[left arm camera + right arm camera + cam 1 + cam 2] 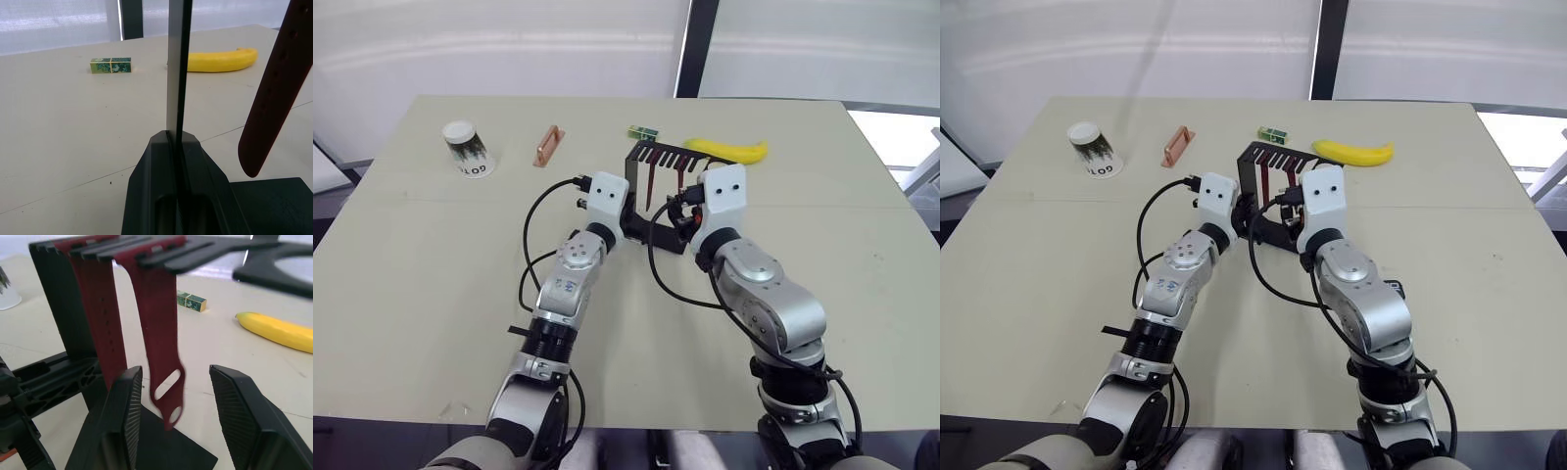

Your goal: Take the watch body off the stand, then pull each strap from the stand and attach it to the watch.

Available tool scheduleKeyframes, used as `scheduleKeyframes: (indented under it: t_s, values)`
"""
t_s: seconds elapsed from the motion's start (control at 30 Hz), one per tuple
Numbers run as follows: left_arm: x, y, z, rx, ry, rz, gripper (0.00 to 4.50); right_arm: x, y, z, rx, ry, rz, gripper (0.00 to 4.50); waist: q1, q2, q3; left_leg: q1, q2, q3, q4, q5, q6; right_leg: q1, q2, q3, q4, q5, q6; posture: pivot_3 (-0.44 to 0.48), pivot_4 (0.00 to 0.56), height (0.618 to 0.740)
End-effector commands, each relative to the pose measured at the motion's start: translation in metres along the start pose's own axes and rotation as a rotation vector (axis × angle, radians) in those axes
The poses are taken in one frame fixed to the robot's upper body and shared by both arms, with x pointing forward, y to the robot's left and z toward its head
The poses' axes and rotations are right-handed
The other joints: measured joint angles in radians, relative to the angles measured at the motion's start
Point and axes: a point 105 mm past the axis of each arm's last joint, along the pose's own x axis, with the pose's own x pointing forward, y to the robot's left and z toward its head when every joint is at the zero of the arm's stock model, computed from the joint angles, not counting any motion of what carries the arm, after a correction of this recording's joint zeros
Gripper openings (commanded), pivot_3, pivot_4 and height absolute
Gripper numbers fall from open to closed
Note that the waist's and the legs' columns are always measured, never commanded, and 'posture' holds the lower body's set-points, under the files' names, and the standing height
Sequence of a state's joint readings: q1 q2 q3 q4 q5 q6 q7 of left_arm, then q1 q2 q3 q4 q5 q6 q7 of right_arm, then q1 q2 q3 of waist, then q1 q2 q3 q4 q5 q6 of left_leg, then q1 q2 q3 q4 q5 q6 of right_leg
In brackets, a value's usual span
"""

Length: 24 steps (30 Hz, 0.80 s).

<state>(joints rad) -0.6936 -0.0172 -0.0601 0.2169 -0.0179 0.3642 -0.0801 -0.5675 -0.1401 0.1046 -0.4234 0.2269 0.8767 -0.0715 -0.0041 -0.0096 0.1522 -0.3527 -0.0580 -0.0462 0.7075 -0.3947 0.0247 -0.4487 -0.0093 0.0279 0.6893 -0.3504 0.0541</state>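
Here, left gripper pinching upright of black bent sheet-metal stand at table centre, steadying it. Right gripper closing around nearer of two maroon straps hanging from comb slots. Best closing squarely low on band, pulling straight out.

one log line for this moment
left tool: shut on stand upright | right tool: open, around hanging strap | straps: both on stand

Bright even daylight, window glare behind, soft shadows, blurred close foreground
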Motion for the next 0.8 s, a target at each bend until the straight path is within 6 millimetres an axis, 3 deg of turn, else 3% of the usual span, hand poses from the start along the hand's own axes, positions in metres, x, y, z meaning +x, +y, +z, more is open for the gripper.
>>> scheduleKeyframes:
  t_s: [0.03,0.2,0.3,0.37,0.4,0.8]
  values:
    - [0.0013,-0.0069,0.0110,0.008,-0.038,-0.016,0.00,0.0005,0.0053,0.0145,-0.003,-0.063,0.020,2.21,0.000,0.000,0.000,0.000,0.000,0.000,0.000,0.000,0.000,0.000,0.000,0.000,0.000,0.000,0.000,0.000,0.150,0.740]
    - [0.0014,-0.0086,0.0117,0.012,-0.041,-0.023,0.00,0.0036,0.0051,0.0152,-0.007,-0.069,0.005,2.21,0.000,0.000,0.000,0.000,0.000,0.000,0.000,0.000,0.000,0.000,0.000,0.000,0.000,0.000,0.000,0.000,0.150,0.740]
    - [0.0012,-0.0085,0.0118,0.014,-0.041,-0.024,0.00,0.0039,0.0057,0.0137,-0.007,-0.070,0.006,1.35,0.000,0.000,0.000,0.000,0.000,0.000,0.000,0.000,0.000,0.000,0.000,0.000,0.000,0.000,0.000,0.000,0.150,0.740]
    - [0.0010,-0.0085,0.0119,0.017,-0.041,-0.023,0.00,0.0037,0.0065,0.0141,-0.015,-0.075,0.010,0.32,0.000,0.000,0.000,0.000,0.000,0.000,0.000,0.000,0.000,0.000,0.000,0.000,0.000,0.000,0.000,0.000,0.150,0.740]
    - [0.0009,-0.0086,0.0119,0.018,-0.042,-0.023,0.00,0.0035,0.0070,0.0146,-0.022,-0.080,0.012,0.07,0.000,0.000,0.000,0.000,0.000,0.000,0.000,0.000,0.000,0.000,0.000,0.000,0.000,0.000,0.000,0.000,0.150,0.740]
    - [0.0009,-0.0082,0.0112,0.023,-0.038,-0.024,0.00,-0.0060,0.0106,0.0209,-0.100,-0.127,0.039,0.07,0.000,0.000,0.000,0.000,0.000,0.000,0.000,0.000,0.000,0.000,0.000,0.000,0.000,0.000,0.000,0.000,0.150,0.740]
